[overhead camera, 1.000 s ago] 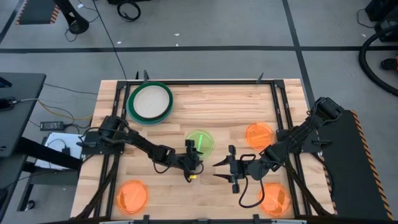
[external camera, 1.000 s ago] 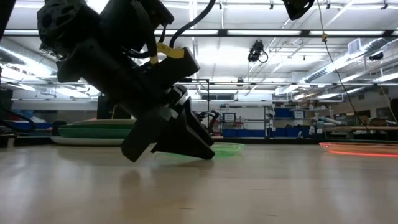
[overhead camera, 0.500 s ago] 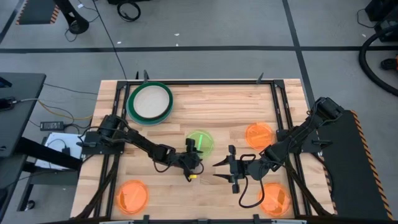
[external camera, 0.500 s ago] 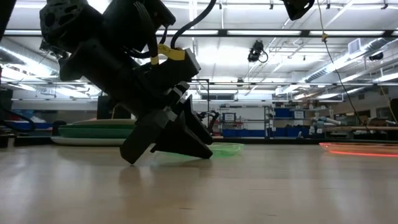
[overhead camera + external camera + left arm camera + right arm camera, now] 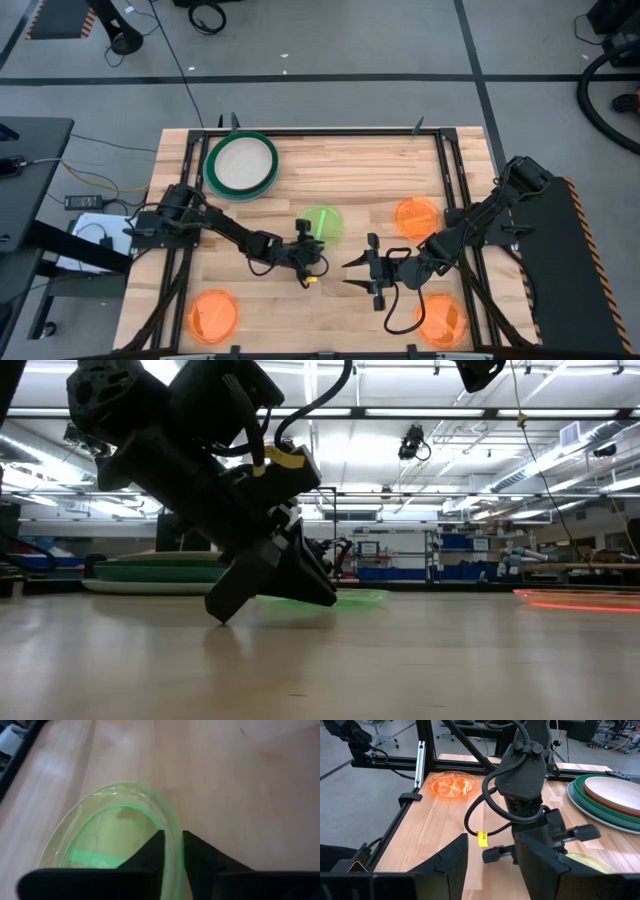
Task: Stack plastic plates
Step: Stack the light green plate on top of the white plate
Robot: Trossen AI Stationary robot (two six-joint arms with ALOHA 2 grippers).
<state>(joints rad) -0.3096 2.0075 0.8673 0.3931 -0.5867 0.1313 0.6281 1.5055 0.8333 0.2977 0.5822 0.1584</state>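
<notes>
Translucent neon-green plate (image 5: 115,827), round, shallow, rim pinched in left claw (image 5: 172,851), right claw (image 5: 352,276) agape, empty

Bare wood between stack (image 5: 241,166) & orange plate (image 5: 417,216) — mid-table blocked by both end effectors.

Around your wooden table (image 5: 340,170) you have a grey floor (image 5: 330,40) crossed by dark tape lines (image 5: 470,40), with black cables (image 5: 180,60) trailing over it at the far side. Beside the table's left edge sits a dark desk (image 5: 25,180) and a black power brick (image 5: 85,202). A black frame (image 5: 330,131) runs along the tabletop's edges. Looking level across the table, you see a large workshop: rows of long ceiling lights (image 5: 420,412), a camera hanging from the ceiling (image 5: 411,442), and shelving with blue bins (image 5: 470,555) along the far wall.
</notes>
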